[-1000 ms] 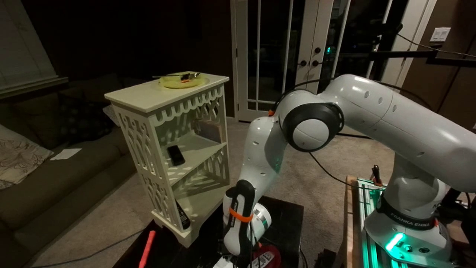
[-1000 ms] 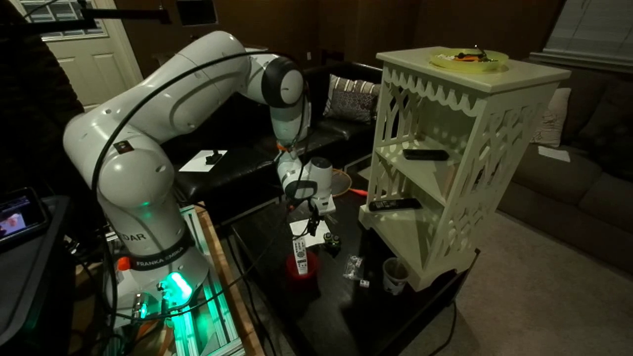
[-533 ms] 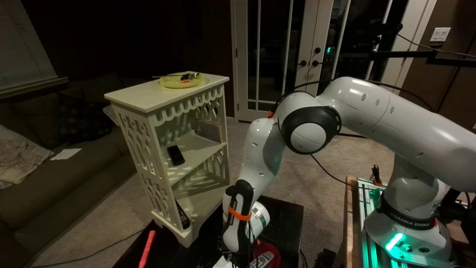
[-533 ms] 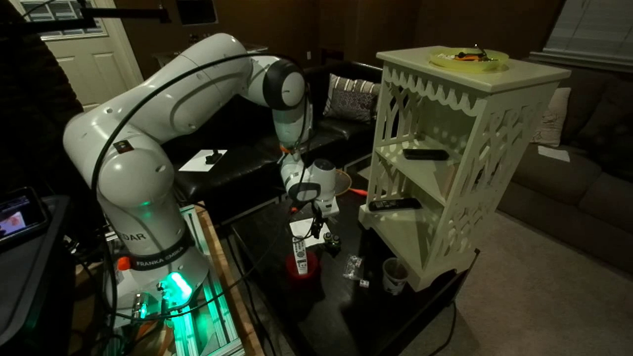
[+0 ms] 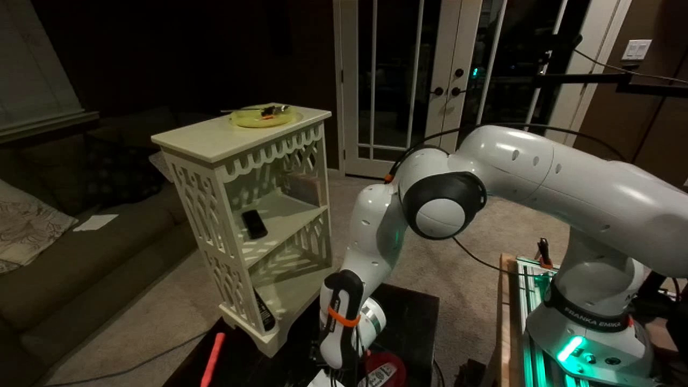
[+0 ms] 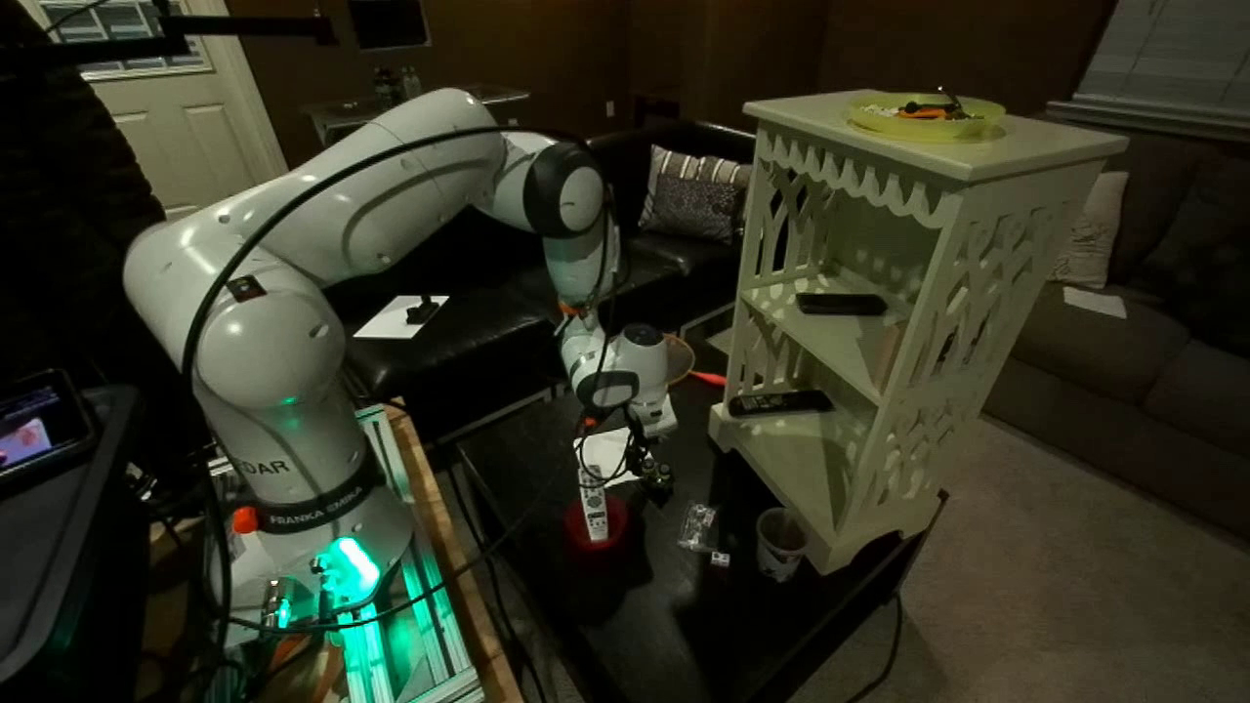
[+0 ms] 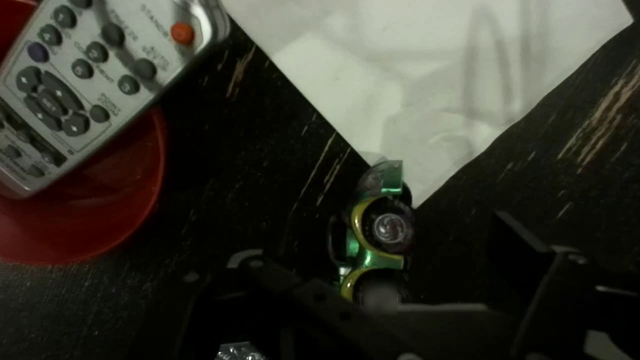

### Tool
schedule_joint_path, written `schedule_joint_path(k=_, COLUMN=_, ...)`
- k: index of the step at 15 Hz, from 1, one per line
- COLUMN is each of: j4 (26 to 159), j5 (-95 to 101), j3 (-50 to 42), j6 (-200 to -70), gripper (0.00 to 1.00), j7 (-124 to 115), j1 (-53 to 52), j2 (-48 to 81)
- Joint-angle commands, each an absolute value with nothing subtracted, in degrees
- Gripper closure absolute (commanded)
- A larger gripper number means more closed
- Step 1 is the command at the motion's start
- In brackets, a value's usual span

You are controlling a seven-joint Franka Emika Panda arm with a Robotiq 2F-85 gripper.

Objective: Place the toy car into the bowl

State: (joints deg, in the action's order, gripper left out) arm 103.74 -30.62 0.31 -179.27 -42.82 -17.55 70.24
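The toy car [image 7: 372, 250], green and yellow with dark wheels, lies on the black table; it also shows in an exterior view [image 6: 658, 476]. My gripper [image 7: 385, 257] is open, with its dark fingers on either side of the car in the wrist view and covering its lower end. In an exterior view the gripper [image 6: 641, 457] is just above and beside the car. A red bowl [image 7: 125, 220] stands on the table with a silver remote [image 6: 593, 508] across it. The bowl also shows in an exterior view [image 5: 396, 371]. A yellow bowl [image 6: 923, 129] holding small items sits on the shelf unit.
A white paper [image 7: 425, 100] lies by the car. A clear plastic packet [image 6: 697, 527] and a cup [image 6: 780, 547] stand on the black table. The white shelf unit [image 6: 1016, 244] rises beside them. A racket's red handle [image 5: 213, 357] lies at the table edge.
The arm has lowered. In an exterior view my gripper has moved down and slightly right, closer to the toy car. The car, the bowls and the remote have not visibly moved.
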Motion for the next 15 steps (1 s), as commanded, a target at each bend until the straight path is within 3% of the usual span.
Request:
schedule_joint_path(k=1, j4=99.48, j5=-30.22, j3=-2.6, j6=-180.05, gripper=0.0, j7=-46.2, j1=-20.37, j2=74.18)
schedule_joint_path(k=5, j4=96.45, j5=-30.08, j3=-4.43, j6=-179.63, gripper=0.0, j7=-48.25, j1=-21.56, j2=77.38)
schedule_joint_path(k=7, j4=95.02, j5=-30.02, j3=-5.18, j6=-178.78, gripper=0.26, j7=-49.36, j1=-22.1, j2=78.85)
schedule_joint_path(k=11, j4=93.6, j5=-29.75, j3=-5.45, j6=-177.89, gripper=0.56, j7=-50.81, j1=-22.14, j2=80.36)
schedule_joint_path(k=13, j4=93.74, j5=-29.7, j3=-5.18, j6=-177.65, gripper=0.68, j7=-50.96, j1=-21.89, j2=80.02)
schedule_joint_path(k=15, j4=95.24, j5=-29.42, j3=-4.0, j6=-177.28, gripper=0.71, j7=-50.3, j1=-20.76, j2=78.1)
